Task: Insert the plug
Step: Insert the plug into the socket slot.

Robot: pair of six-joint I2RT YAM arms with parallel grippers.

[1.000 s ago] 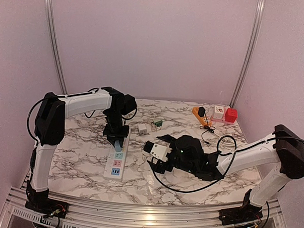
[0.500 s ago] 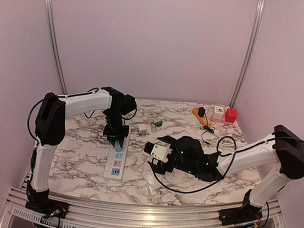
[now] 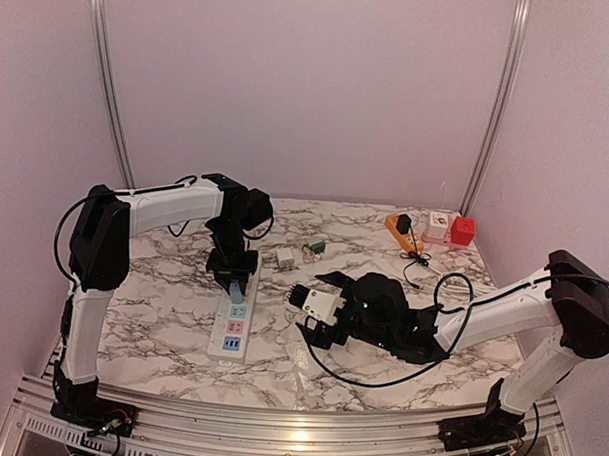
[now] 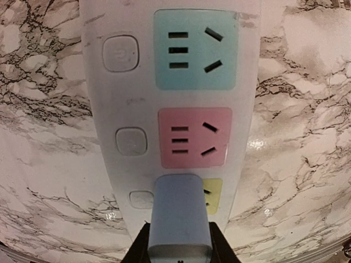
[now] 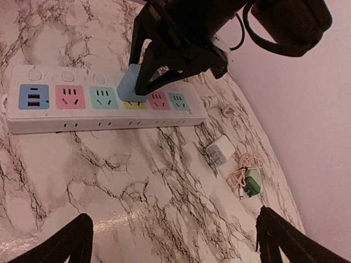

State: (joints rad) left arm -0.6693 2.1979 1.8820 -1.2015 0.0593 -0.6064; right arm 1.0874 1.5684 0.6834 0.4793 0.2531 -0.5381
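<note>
A white power strip [image 3: 232,326] with coloured sockets lies on the marble table; it also shows in the left wrist view [image 4: 170,98] and the right wrist view [image 5: 98,104]. My left gripper [image 4: 179,249] is shut on a light blue plug [image 4: 180,219], which stands over the yellow socket [image 4: 214,195] of the strip. The plug also shows in the right wrist view [image 5: 131,85] and the top view [image 3: 236,291]. My right gripper [image 5: 173,241] is open and empty, low over bare table to the right of the strip.
A white charger [image 5: 220,149] and a green charger with a coiled cable [image 5: 249,181] lie right of the strip. An orange item [image 3: 402,231], a white box and a red box [image 3: 463,230] sit at the back right.
</note>
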